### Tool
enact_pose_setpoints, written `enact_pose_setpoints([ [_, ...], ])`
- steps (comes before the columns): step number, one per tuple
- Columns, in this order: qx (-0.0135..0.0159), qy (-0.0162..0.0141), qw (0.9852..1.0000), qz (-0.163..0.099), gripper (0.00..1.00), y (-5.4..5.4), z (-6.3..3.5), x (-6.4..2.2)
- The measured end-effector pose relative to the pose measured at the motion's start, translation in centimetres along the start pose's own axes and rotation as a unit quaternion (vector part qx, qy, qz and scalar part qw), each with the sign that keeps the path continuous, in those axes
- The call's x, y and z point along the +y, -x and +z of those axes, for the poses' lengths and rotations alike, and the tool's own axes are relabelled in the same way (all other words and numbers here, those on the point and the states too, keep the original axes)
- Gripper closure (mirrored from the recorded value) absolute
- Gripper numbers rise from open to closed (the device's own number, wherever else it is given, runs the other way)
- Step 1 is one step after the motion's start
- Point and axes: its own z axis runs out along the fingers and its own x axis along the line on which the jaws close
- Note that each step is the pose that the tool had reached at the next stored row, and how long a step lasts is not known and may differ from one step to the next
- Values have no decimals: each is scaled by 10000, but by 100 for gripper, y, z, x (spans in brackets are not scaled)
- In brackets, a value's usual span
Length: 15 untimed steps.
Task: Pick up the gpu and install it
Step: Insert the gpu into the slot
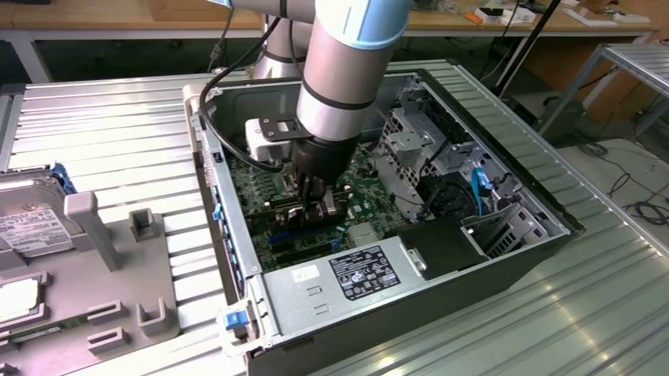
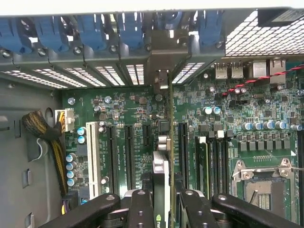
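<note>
Though edge-on, gpu [image 2: 163,156] (gripper-clamped [image 2: 164,199])

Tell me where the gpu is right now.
The gpu stands on edge between the gripper jaws, inside the open computer case, over the motherboard's expansion slots; in the exterior view it sits mid-case under the arm.

high exterior view over open computer case [image 1: 418,258] — wrist view close above its motherboard [image 2: 118,109], shared

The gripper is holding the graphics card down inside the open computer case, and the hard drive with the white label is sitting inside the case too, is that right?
Not quite. The gripper does hold the graphics card inside the computer case, but the exterior view shows the hard drive outside it, on the gray tray.
</note>
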Motion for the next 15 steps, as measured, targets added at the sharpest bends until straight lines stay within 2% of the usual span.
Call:
enact_pose_setpoints([
  [15, 2, 1, 10000, -17, 73, 19, 0, 1],
])
